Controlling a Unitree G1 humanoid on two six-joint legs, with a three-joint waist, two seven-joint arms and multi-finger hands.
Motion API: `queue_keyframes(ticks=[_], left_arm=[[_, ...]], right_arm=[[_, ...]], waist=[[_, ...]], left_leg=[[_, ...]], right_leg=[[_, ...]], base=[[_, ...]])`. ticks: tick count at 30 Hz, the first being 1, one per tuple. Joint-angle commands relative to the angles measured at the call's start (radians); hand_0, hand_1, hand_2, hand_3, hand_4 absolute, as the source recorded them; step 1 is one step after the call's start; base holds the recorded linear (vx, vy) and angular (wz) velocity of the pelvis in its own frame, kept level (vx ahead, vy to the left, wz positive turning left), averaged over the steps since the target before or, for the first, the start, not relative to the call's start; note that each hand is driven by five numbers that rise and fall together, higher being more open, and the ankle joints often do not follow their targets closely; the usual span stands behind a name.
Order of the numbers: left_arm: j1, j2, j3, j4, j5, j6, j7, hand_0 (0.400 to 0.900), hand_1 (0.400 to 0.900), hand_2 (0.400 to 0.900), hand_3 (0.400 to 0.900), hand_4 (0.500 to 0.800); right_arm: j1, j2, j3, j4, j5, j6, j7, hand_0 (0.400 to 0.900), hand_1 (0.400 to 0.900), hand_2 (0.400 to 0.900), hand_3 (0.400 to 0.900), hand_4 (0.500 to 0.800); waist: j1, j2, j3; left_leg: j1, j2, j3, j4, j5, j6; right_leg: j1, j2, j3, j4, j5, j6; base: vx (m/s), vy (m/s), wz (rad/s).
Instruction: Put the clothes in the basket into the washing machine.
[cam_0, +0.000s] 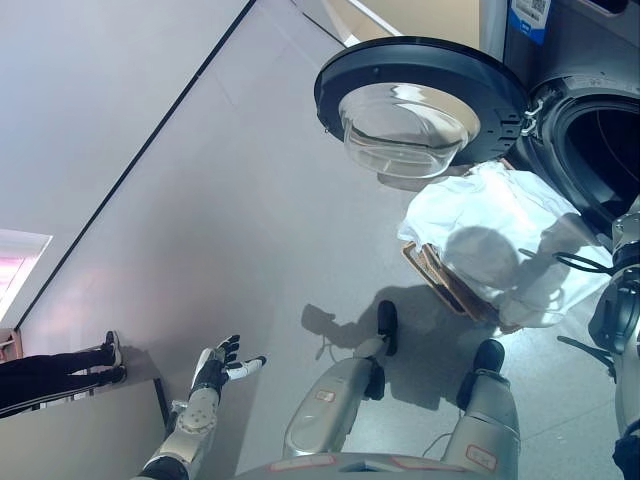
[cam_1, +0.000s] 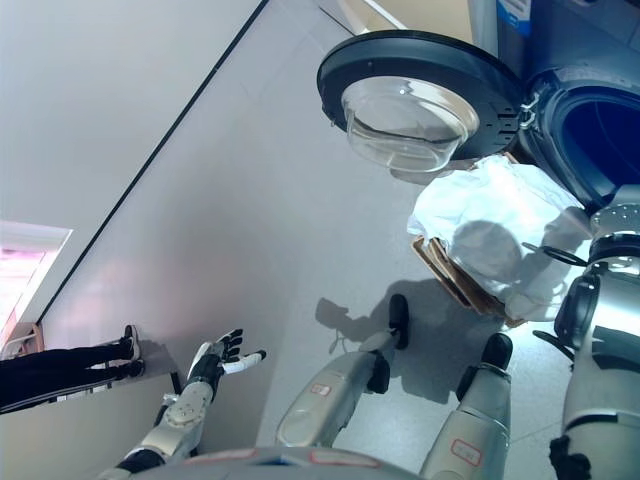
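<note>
A washing machine (cam_0: 590, 130) stands at the upper right with its drum opening dark. Its round door (cam_0: 415, 95), with a clear glass bowl, is swung wide open to the left. In front of the machine a brown basket (cam_0: 440, 278) sits on the floor, heaped with white clothes (cam_0: 490, 215) that spill over its rim. My left hand (cam_0: 222, 362) is open with fingers spread, low at the lower left, far from the basket. My right arm (cam_1: 600, 300) rises along the right edge beside the clothes; its hand does not show.
A person's dark legs and shoes (cam_0: 60, 368) stand at the left edge beside a low grey ledge (cam_0: 90, 430). A dark line in the grey floor (cam_0: 140, 160) runs diagonally from the top to the left.
</note>
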Motion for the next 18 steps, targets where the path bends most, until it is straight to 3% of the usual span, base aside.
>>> queue_keyframes(ticks=[1,7,13,18], left_arm=[[-0.009,0.046,0.007,0.073,-0.008,-0.016,0.019,0.900,0.900,0.900,0.900,0.800],[-0.013,0.049,0.016,0.081,-0.012,-0.012,0.018,0.900,0.900,0.900,0.900,0.800],[-0.033,0.054,0.021,0.099,-0.015,-0.002,0.005,0.900,0.900,0.900,0.900,0.800],[-0.050,0.046,0.018,0.106,-0.010,0.003,-0.001,0.900,0.900,0.900,0.900,0.800]], right_arm=[[-0.038,-0.103,0.098,-0.037,-0.011,-0.043,0.047,0.900,0.900,0.900,0.900,0.800],[-0.035,-0.085,0.112,-0.019,-0.030,-0.027,0.053,0.900,0.900,0.900,0.900,0.800],[-0.038,-0.071,0.203,0.095,-0.135,0.117,0.102,0.900,0.900,0.900,0.900,0.800],[-0.017,-0.049,0.238,0.132,-0.194,0.177,0.129,0.900,0.900,0.900,0.900,0.800]], waist=[[0.013,-0.006,-0.047],[0.007,-0.010,-0.040],[-0.007,-0.045,-0.012],[-0.019,-0.074,0.009]], left_leg=[[-0.046,-0.007,-0.022,-0.060,0.095,-0.089],[-0.041,-0.007,-0.022,-0.059,0.092,-0.086],[-0.037,0.003,-0.024,-0.048,0.086,-0.082],[-0.036,0.009,-0.024,-0.043,0.084,-0.081]], right_leg=[[0.158,0.015,-0.019,-0.177,0.057,0.059],[0.161,0.019,-0.015,-0.173,0.055,0.055],[0.163,0.032,-0.006,-0.173,0.062,0.047],[0.165,0.038,-0.008,-0.177,0.071,0.042]], base=[[0.00,0.000,0.00],[0.00,0.005,-0.03],[-0.02,-0.007,-0.10],[-0.04,-0.027,0.00]])
